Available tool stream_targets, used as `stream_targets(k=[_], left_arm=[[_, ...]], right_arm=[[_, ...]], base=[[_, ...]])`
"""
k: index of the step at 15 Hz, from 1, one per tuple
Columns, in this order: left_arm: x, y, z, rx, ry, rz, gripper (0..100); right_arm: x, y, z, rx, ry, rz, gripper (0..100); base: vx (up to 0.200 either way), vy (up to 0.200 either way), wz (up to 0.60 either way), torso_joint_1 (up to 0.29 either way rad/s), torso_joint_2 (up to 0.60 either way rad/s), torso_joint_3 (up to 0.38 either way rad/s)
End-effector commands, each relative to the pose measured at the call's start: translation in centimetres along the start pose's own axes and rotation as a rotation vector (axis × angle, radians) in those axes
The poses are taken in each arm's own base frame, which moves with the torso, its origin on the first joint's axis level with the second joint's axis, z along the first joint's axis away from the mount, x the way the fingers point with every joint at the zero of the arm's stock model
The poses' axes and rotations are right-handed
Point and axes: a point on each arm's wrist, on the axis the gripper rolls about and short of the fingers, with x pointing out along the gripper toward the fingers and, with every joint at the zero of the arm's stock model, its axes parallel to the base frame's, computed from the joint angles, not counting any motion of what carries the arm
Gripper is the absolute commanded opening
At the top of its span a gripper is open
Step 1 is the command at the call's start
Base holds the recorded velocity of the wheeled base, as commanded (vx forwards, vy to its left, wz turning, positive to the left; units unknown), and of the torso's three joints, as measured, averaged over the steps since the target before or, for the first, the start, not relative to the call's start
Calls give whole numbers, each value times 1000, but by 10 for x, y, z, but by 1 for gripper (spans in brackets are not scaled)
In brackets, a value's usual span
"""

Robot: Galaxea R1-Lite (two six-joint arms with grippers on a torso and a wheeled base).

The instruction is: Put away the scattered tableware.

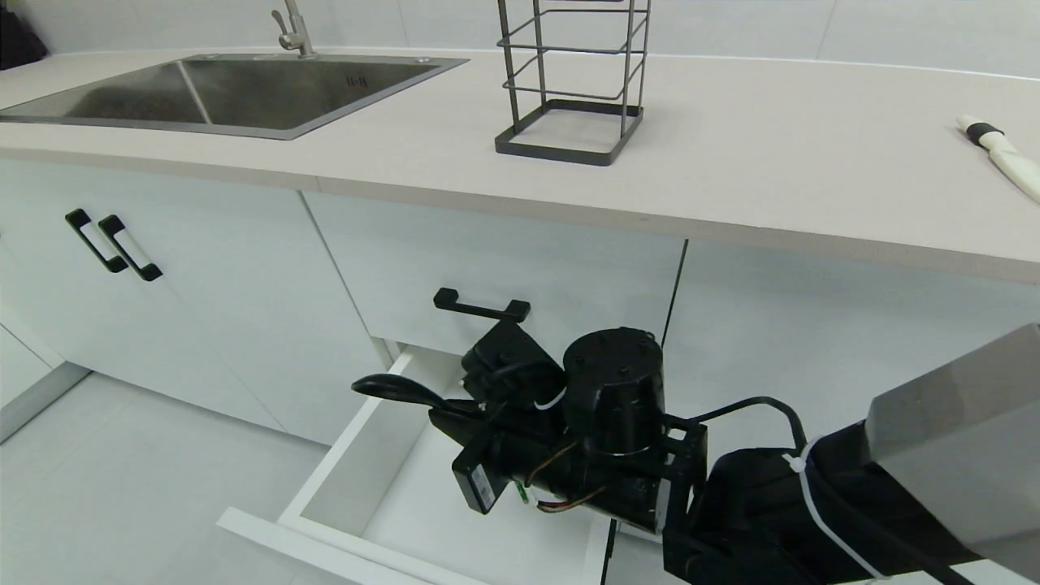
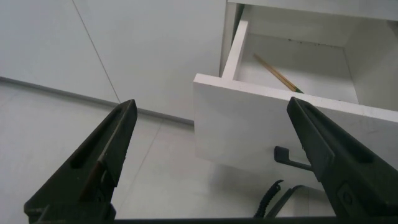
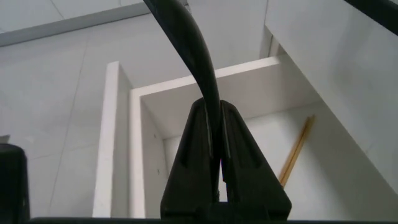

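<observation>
— So, where is the black utensil (image 1: pixel 392 388)?
— Lower middle of the head view. The right gripper (image 1: pixel 445 409) has its fingers clamped on it, above the open drawer (image 1: pixel 325 479). The free end is dark and curved; spoon or spatula, I cannot tell.
— And from the right wrist?
— It runs out of the frame, so that end is cut off. A pair of chopsticks (image 3: pixel 297 151) lies on the drawer floor.
— The left gripper (image 2: pixel 211 107)?
— Fingers spread wide with nothing between them, facing the drawer front from outside.
— Anything on the counter (image 1: pixel 772 162)?
— A white utensil (image 1: pixel 1003 154) with a black band, at the right edge and partly cut off. It is well apart from the wire rack (image 1: pixel 569 89) in the upper middle.
</observation>
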Motion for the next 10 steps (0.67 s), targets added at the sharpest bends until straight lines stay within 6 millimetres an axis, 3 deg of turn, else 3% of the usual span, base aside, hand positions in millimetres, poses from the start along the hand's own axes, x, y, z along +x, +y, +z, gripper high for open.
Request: stream_targets(k=[1,6,8,10], left_arm=[[0,0,0,-1,0,0,100],[0,0,0,-1,0,0,100],[0,0,0,-1,0,-2,100],[0,0,0,-1,0,0,100]], right_arm=[[15,-4,-17,2,55,-50,0],[41,-8,-34,4,78,-93,0],[51,-8,-54,5,128,-121,0],[60,-10,-56,16,144,-161,0]], base=[[0,0,0,0,0,0],[0,0,0,0,0,10],[0,0,0,0,0,0],[0,0,0,0,0,0]])
